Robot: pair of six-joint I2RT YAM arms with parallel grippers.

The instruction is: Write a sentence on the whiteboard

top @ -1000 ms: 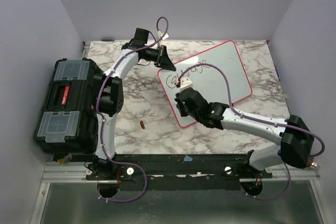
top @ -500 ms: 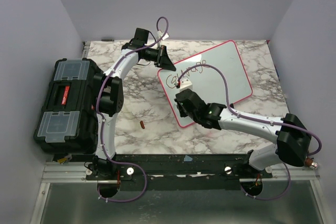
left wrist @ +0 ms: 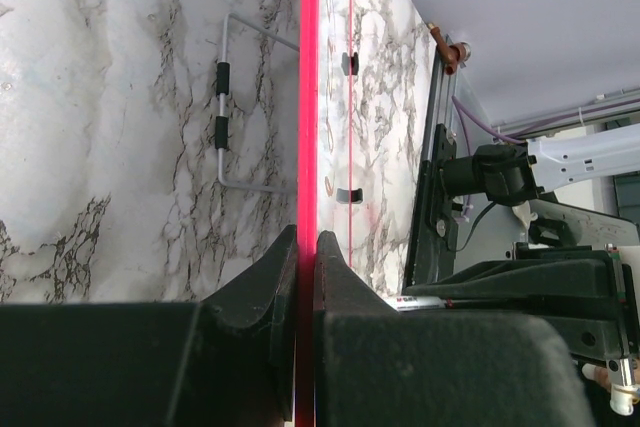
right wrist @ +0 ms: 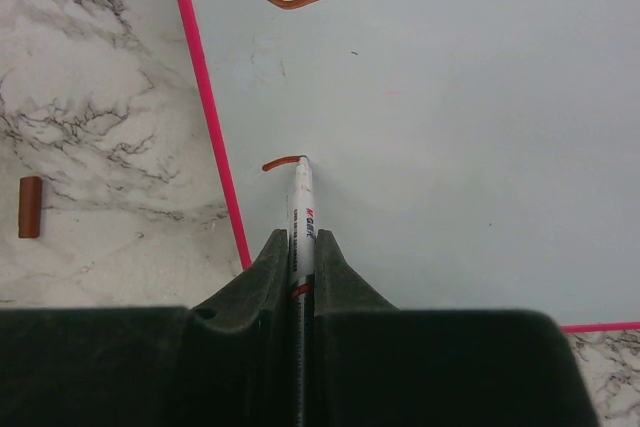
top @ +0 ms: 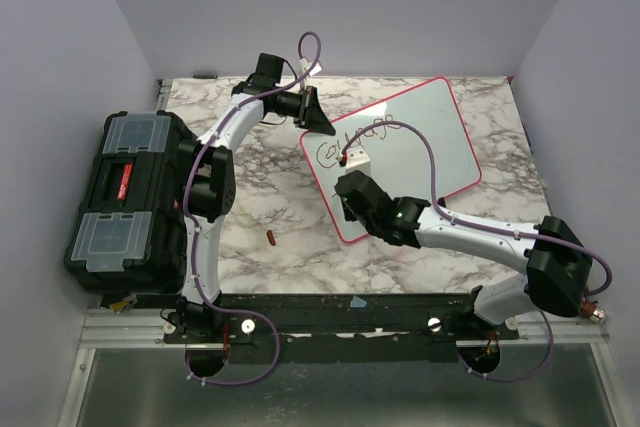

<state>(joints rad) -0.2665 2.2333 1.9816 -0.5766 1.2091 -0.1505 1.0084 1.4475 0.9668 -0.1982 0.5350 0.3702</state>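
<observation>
The right gripper (right wrist: 302, 239) is clamped on a marker (right wrist: 301, 197) that points to 12 o'clock in its wrist view, the tip touching the whiteboard (right wrist: 450, 147) at the end of a short fresh stroke. That stroke sits just inside the board's pink rim, which runs close by at 9 o'clock of the tip, so the open white surface lies toward 3 o'clock, and I judge this to be the way the new line must travel. The first line of the sentence (top: 352, 140) lies at 12 o'clock from the tip; from above it runs along the board's long axis, which points toward about 2 o'clock on the table (top: 270, 207). The right arm is plainly the nearer one for writing. The left gripper (left wrist: 306, 243) is closed on the board's rim at the far left corner, seemingly steadying it. A small brown cap (top: 271, 238) lies on the marble at about 8 o'clock of the board, well apart from it, and a black toolbox (top: 125, 202) stands at the table's 9 o'clock edge.
</observation>
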